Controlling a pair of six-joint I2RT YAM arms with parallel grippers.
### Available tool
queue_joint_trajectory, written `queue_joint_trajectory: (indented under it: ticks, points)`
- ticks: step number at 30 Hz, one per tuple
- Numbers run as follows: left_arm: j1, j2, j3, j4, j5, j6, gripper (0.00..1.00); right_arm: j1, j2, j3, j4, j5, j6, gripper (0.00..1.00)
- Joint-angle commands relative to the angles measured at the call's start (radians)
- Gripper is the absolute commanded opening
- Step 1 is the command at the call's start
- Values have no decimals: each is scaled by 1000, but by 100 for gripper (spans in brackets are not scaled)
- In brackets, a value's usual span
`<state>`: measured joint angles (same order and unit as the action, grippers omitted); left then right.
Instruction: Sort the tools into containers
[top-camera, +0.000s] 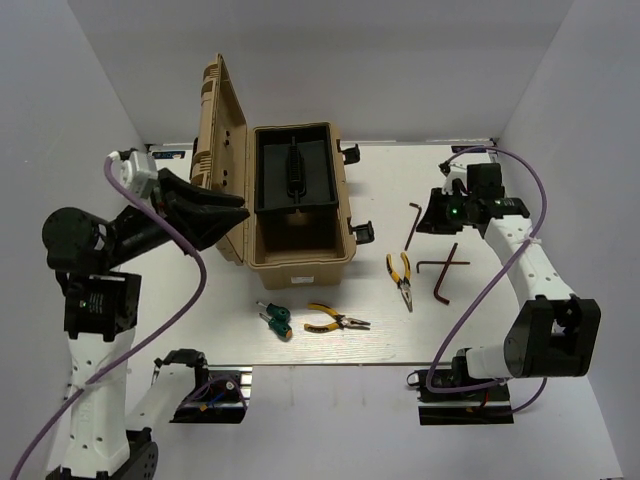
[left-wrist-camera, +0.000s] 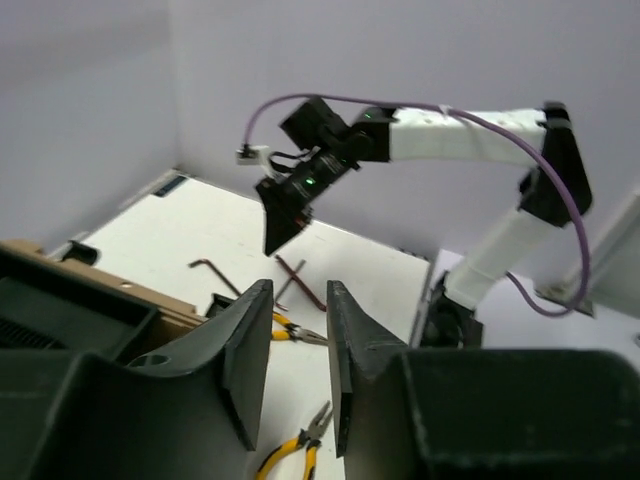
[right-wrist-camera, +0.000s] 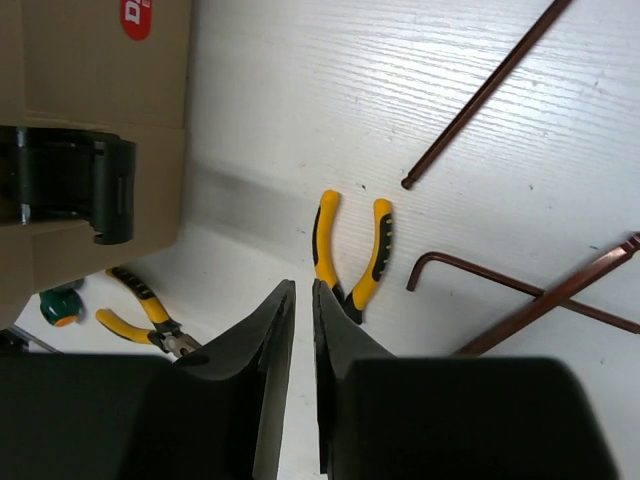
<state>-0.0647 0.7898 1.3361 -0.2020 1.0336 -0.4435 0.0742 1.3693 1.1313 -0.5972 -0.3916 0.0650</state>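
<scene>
Two yellow-and-black pliers lie on the white table: one (top-camera: 401, 278) right of the toolbox, also in the right wrist view (right-wrist-camera: 350, 250), and one (top-camera: 335, 320) near the front. Two green screwdrivers (top-camera: 272, 318) lie left of it. One reddish-brown hex key (top-camera: 413, 225) lies alone and two more (top-camera: 445, 268) lie crossed. My right gripper (top-camera: 432, 222) (right-wrist-camera: 303, 285) hovers above the hex keys, jaws nearly closed and empty. My left gripper (top-camera: 240, 213) (left-wrist-camera: 300, 290) is raised beside the toolbox, jaws apart and empty.
A tan toolbox (top-camera: 300, 255) stands open at centre left with its lid (top-camera: 222, 150) upright. A black tray (top-camera: 295, 175) sits inside it. White walls enclose the table on three sides. The box's black latch (right-wrist-camera: 75, 185) shows in the right wrist view.
</scene>
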Motion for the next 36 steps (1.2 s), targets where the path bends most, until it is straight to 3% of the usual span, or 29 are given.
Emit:
queue_joint_trajectory:
  ticks: [1,6,11,15,23,27,29,30,33,36]
  points:
    - [-36,75,-41,41,82,15,39,-14,-27,-7,10,22,-24,18]
    - [-148,173,-87,-34,56,138,44,-36,-30,-10,10,25,-19,18]
    - [-334,267,-65,-271,-62,343,44,-51,-19,-18,17,31,-21,20]
    - [-538,316,-31,-390,-232,449,44,-62,-12,-19,20,28,-21,20]
    - [-790,379,0,-513,-550,531,44,-97,5,-33,25,22,-33,21]
    - [-995,492,-101,-547,-785,528,43,-102,4,-31,17,16,-60,32]
    - [-1067,517,-112,-573,-984,497,43,-100,-9,-34,10,-25,-138,45]
    - [-1121,528,-121,-586,-1132,459,50,-102,-10,-38,-12,-50,-168,48]
    - [-1199,516,-121,-645,-1364,369,59,-102,-41,-56,-55,-240,-361,51]
    - [-1238,500,-190,-645,-1408,368,64,-93,-68,-89,-79,-415,-470,68]
